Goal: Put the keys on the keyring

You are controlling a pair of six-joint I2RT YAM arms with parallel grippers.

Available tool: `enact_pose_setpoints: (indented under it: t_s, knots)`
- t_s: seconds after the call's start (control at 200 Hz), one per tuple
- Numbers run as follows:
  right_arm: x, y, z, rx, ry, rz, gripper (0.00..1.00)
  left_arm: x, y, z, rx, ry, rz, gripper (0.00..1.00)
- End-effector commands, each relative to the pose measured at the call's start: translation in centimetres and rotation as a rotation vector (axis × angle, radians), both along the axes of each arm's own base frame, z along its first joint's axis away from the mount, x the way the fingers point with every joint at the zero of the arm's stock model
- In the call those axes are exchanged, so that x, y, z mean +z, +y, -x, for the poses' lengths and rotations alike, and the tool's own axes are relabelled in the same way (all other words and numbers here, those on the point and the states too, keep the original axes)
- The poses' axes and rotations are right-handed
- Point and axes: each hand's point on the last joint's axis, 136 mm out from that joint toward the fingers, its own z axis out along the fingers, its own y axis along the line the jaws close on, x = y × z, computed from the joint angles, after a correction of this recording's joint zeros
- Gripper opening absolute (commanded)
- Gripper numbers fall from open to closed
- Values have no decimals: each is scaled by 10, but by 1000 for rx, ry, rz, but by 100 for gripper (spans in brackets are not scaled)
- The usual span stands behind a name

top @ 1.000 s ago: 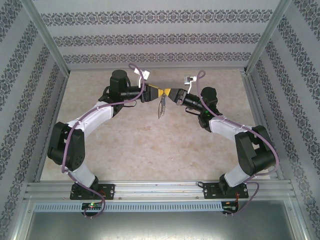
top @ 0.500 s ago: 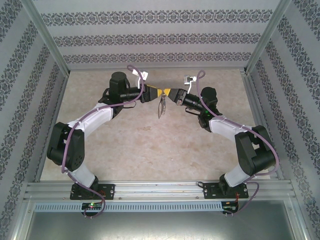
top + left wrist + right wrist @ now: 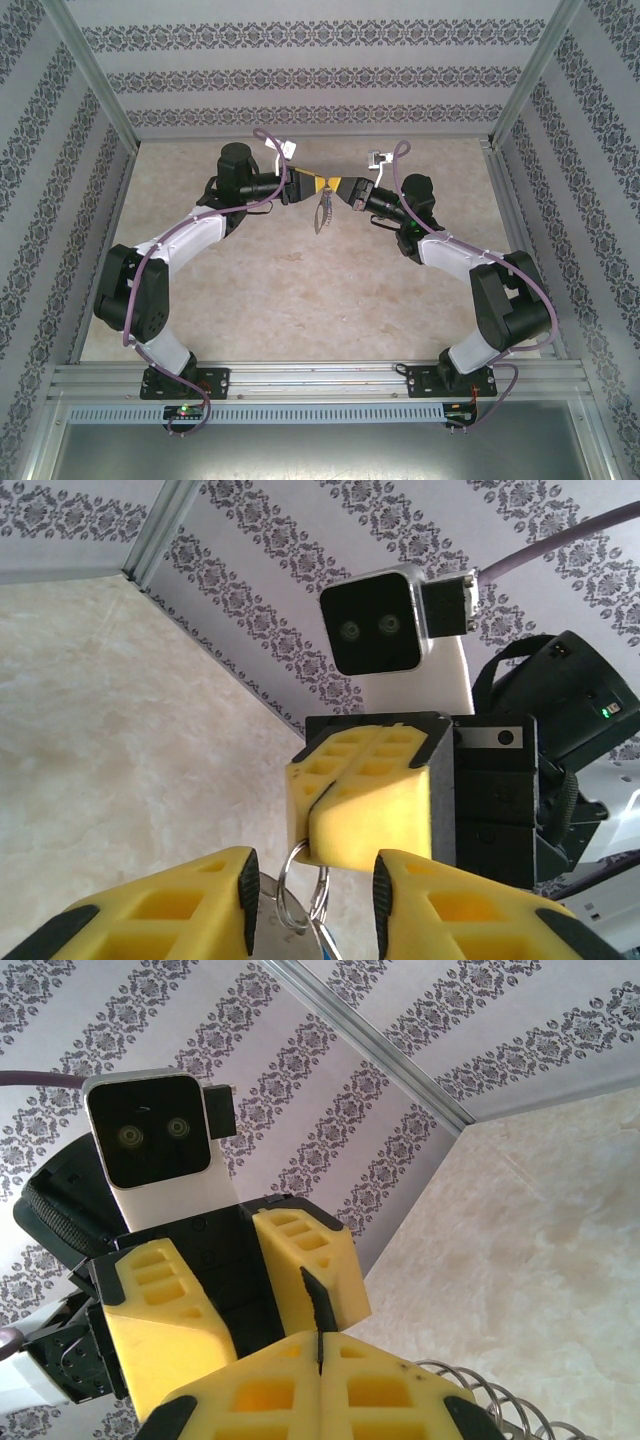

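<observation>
Swinging a touch since a second ago, the keyring (image 3: 322,213) is hanging down, my right jaws clamping it, left jaws narrowly apart around it; I'm judging threading unfinished.

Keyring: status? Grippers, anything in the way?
Right gripper shut on keyring, ring hanging below. Left gripper open, fingers either side of ring. No obstruction seen.

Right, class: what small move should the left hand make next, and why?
Probably close gently on the keyring. The right hand is shut on its top, and the loop hangs between the parted fingers of the left hand, so a second grip would steady it.
</observation>
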Motion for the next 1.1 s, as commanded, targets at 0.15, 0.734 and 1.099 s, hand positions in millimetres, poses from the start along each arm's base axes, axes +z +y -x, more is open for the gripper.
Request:
enact_pose_setpoints:
  t_s: [0.15,0.734,1.099]
  knots:
    - [24,0,4,7,-95,-21,0,7,-4,3,-53,-24,29,34]
    - [23,1,2,4,-90,-20,0,6,-13,10,-107,-24,34,20]
    - [23,1,3,7,-91,-18,0,8,-18,8,-105,-32,48,19]
